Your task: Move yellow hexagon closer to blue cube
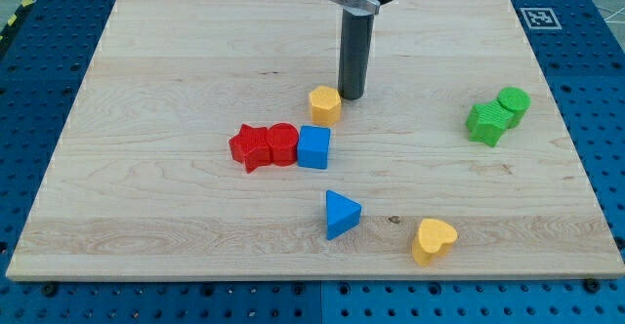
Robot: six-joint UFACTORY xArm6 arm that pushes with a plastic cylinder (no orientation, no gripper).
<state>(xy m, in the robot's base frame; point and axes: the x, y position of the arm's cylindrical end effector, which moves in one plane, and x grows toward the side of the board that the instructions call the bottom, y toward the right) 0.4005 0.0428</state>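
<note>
Eight blocks sit on my worktop [146, 70]. My tip [351, 96] stands just beside the yellow hexagon [324, 102], on its right-hand, far side, towards the top edge. The blue cube [313, 147] lies just below the hexagon, near the worktop's middle, touching one red block [264, 145]. I have no fingers here, only the rod, so there is nothing to open or close.

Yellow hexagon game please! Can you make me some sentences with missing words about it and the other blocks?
My tip sits just to the view's ____ of the yellow hexagon.
The blue cube touches a ____ block on its left side.
The two green blocks lie near the board's ____ edge.
The yellow heart lies to the right of the blue ____.

Missing words: right; red; right; triangle
</note>
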